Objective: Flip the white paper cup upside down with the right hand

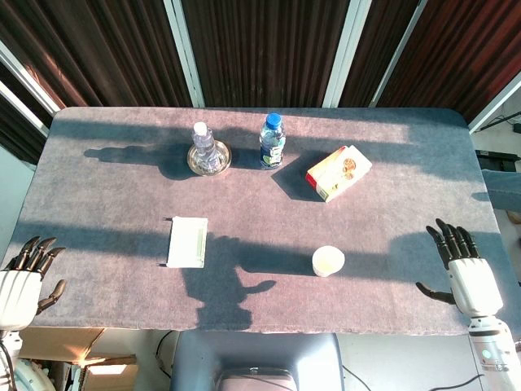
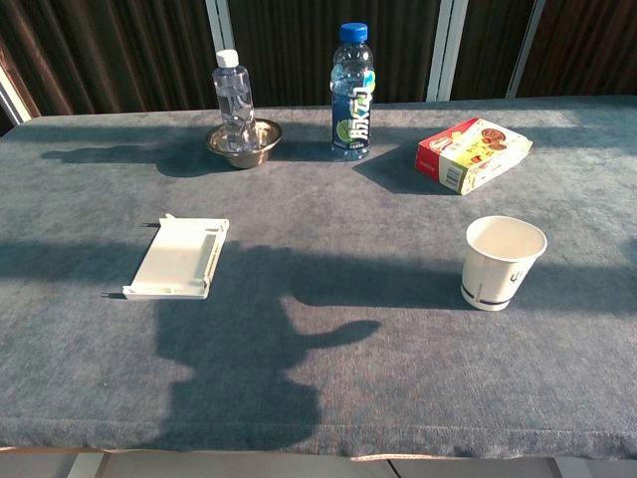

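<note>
The white paper cup [image 1: 328, 261] [image 2: 503, 263] stands upright, mouth up, on the grey table toward the front right. My right hand [image 1: 464, 269] hovers at the table's right front corner, well to the right of the cup, fingers spread and holding nothing. At the left front corner, my left hand [image 1: 24, 281] is likewise spread and empty. Neither hand shows in the chest view.
A flat white tray-like piece [image 1: 187, 242] [image 2: 179, 258] lies front left. At the back stand a clear bottle in a metal bowl [image 1: 208, 156] [image 2: 244, 142], a blue-capped bottle [image 1: 272, 142] [image 2: 352, 93] and a snack box [image 1: 339, 173] [image 2: 473, 153].
</note>
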Tool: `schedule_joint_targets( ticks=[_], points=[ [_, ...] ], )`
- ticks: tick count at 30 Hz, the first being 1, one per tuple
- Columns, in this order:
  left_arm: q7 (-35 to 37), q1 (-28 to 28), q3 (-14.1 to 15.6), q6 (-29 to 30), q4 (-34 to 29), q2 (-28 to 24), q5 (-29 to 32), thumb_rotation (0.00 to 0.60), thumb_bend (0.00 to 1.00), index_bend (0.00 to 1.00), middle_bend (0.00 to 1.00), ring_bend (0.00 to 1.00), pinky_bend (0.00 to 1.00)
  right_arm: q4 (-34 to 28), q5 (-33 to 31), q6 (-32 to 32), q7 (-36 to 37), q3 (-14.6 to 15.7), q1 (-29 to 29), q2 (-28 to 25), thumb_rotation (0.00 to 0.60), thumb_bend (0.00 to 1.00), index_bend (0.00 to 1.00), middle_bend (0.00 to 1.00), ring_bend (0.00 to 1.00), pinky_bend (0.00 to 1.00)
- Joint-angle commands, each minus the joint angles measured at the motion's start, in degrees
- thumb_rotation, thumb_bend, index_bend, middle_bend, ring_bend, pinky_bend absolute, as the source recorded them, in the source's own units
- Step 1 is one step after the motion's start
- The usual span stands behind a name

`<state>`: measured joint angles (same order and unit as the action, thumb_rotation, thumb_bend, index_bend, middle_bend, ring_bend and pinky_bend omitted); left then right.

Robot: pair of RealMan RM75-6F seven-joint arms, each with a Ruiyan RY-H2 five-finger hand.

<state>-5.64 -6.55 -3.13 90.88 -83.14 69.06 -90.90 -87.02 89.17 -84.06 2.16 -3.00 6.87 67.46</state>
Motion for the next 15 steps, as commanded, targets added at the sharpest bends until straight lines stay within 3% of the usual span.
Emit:
schedule_joint_targets(
  ticks=[1, 8, 15],
  points=[
    [0.38, 0.13, 0.07, -0.78, -0.47, -0.33, 0.43, 0.6, 0.3, 0.26, 0.15, 0.1, 0.39, -0.15, 0.07, 0.2, 0.17, 0.15, 0.12, -0.09, 0.6, 0.09, 0.0, 0.0, 0.0, 0.13],
    [0.26, -0.03, 0.39, -1.57, -1.45, -0.99, 0.48, 0.6, 0.3, 0.26, 0.15, 0.1, 0.39, 0.98, 0.76, 2.44, 3.75, 0.52, 1.52, 0.0, 0.6, 0.09, 0.0, 0.0, 0.0, 0.13],
    [1.57, 0.37, 0.28, -0.9, -2.22, -1.79, 0.63, 0.6, 0.3, 0.28, 0.15, 0.1, 0.39, 7.12, 2.67, 9.16, 15.71, 0.75, 6.84, 2.79, 0.6, 0.09, 0.0, 0.0, 0.0, 0.13]
  ],
)
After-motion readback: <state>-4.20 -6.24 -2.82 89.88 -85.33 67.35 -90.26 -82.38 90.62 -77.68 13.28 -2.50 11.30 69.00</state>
